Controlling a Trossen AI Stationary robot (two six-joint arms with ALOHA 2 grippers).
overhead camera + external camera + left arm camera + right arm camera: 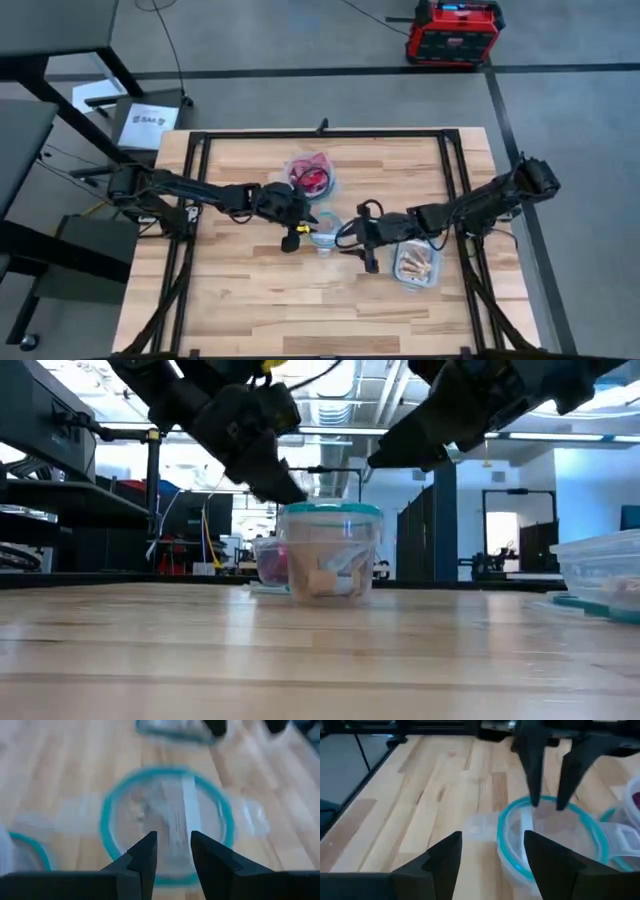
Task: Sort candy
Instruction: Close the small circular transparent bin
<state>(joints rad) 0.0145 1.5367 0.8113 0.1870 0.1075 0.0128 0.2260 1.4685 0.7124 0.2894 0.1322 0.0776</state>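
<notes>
Left gripper (171, 857) hovers directly over centre bowl (324, 236), fingers narrowly apart w/ nothing seen between; probably drop or reach-in pose. Candy (325, 580) below it inside bowl: pale, whitish wrappers, blurry. Right gripper (492, 855) just beside bowl on opposite side, fingers spread wide, empty, likely waiting. Beyond left gripper: second bowl (311, 174) w/ red candy. Behind right gripper: rect tub (417, 264) w/ orange-ish candy, so sorting seems partly done.

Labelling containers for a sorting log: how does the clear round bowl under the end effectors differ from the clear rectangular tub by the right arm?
The clear round bowl with a teal rim sits mid-table; the clear rectangular tub lies nearer the right edge. The bowl shows little inside; the tub holds orange-tan candy. Both are clear plastic.
</notes>
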